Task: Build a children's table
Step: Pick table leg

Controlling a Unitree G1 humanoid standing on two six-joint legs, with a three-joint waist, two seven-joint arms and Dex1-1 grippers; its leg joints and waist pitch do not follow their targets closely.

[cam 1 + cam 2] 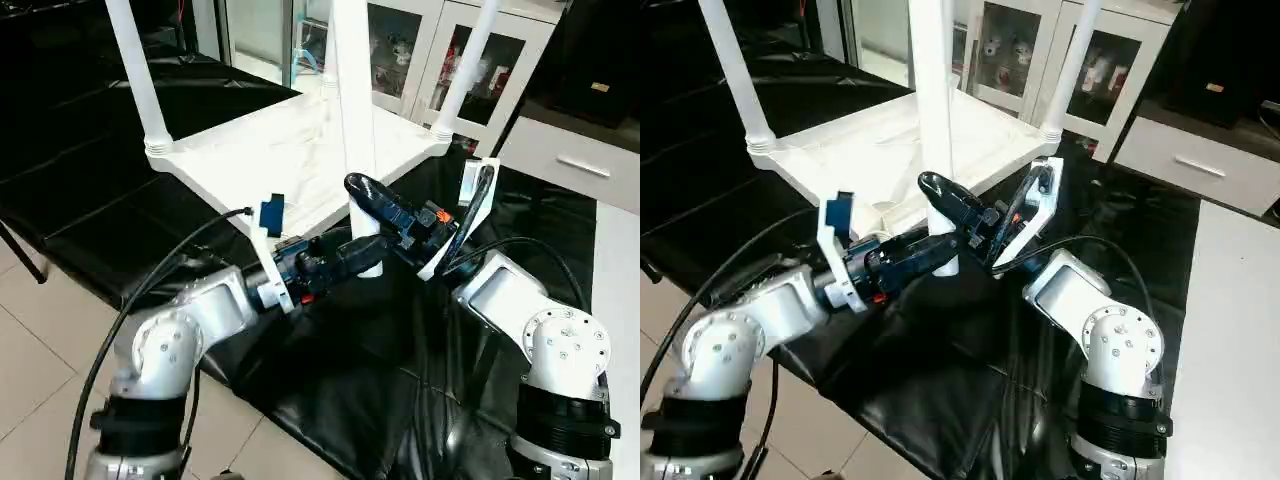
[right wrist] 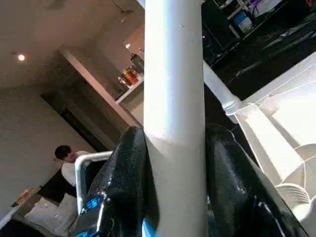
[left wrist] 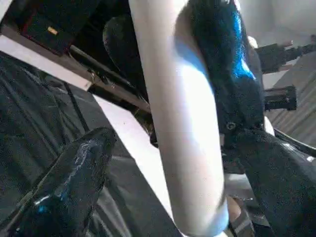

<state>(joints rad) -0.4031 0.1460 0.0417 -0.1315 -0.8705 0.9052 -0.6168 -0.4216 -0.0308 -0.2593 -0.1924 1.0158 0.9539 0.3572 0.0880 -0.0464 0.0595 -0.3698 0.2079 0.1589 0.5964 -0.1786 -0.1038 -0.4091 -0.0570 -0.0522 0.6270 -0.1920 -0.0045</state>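
Table top (image 1: 290, 150) lies upside down on black-covered counter (image 1: 120, 210), underside up; rib detail washed out by glare, hard to read.

Left: far-left leg (image 1: 138, 75) stands upright in its corner socket, upper end cut off by frame edge. Left arm comes in low from the left; black cable crosses its forearm.

Centre: left tool (image 1: 355, 255) sits at the lower part of the near leg (image 1: 352, 90), which is held in the air in front of the top's edge. Left wrist view: left tool's fingers (image 3: 74, 182) spread wide w/ the near leg between them; one finger apart from the leg, the other hard against or just beside it, contact not certain. Released, not clamping. Lower end of the near leg shows free below both tools, so it is not seated in a socket. Near leg's upper end also cut off.

Right: right tool (image 1: 375, 200) clenched on the near leg just above the left tool; right wrist view shows a black finger (image 2: 123, 182) pressed to each side of the leg. Far-right leg (image 1: 462, 70) upright in its socket, upper end out of frame. Fourth leg not made out. White cabinets (image 1: 420, 50) w/ glass doors behind; contents too small to tell. Person (image 2: 69, 160) in the background of the right wrist view, mostly hidden.
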